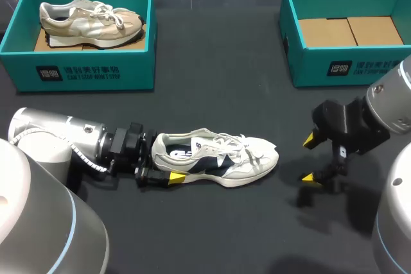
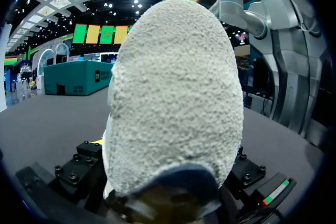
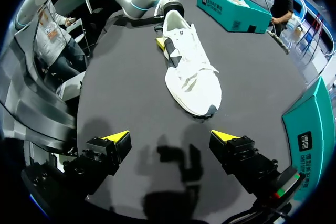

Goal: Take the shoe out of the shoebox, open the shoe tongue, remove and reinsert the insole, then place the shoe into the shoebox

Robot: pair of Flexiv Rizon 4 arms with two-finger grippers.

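My left gripper [image 1: 166, 162] is clenched on the heel of the white-and-navy lace-up sneaker [image 1: 218, 158], which lies on its sole on the dark grey table [image 1: 212, 235], toe towards my right arm. My right gripper [image 1: 309, 158] hangs released just beyond the toe, touching nothing. At the far edge stand two open teal cardboard shoeboxes well apart: the right-hand shoebox [image 1: 340, 68] has a brown cardboard floor, and the left-hand shoebox [image 1: 83, 72] holds a beige sneaker [image 1: 90, 22].
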